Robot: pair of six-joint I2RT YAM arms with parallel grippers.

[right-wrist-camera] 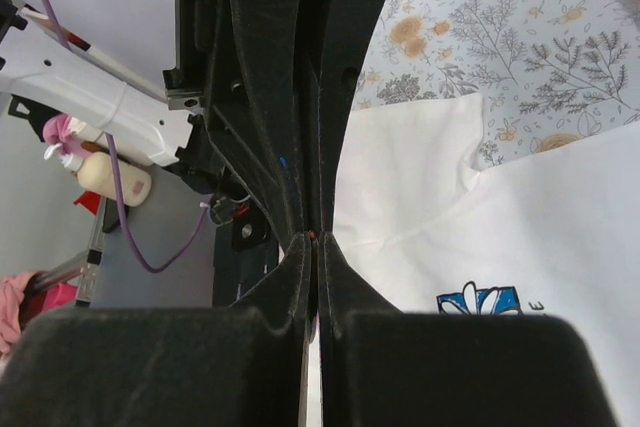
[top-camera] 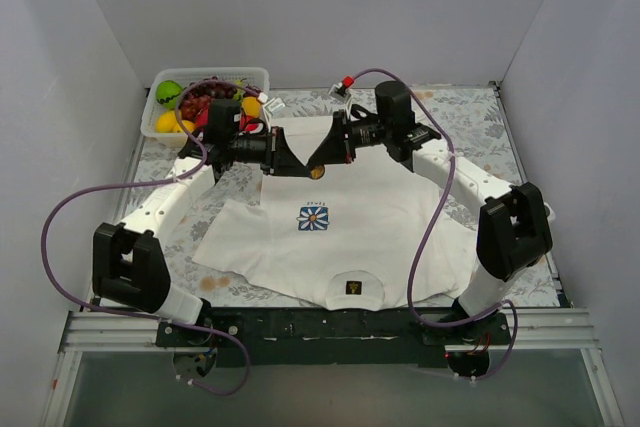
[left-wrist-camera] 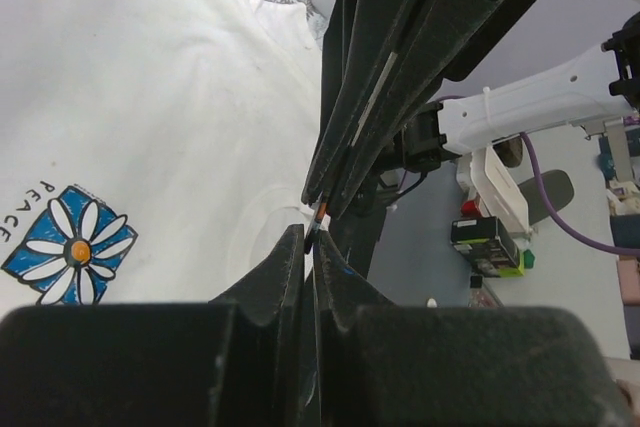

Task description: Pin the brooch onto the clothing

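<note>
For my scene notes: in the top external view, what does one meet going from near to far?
Small dark neck label → blue-and-white daisy print → left gripper and right gripper, tips meeting, level → clear plastic tub of fruit.

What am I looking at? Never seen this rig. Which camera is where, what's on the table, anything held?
Two robot arms are bolted at the table's near edge, each ending in a two-finger gripper. One view looks down from above and behind them. The other two come from wrist cameras looking along their own fingers. On the flowered cloth lies a white T-shirt with a daisy print; a bin of fruit sits far left. The left gripper and right gripper are both shut, tips meeting over the shirt. The tiny orange-brown sliver there is probably the brooch.
</note>
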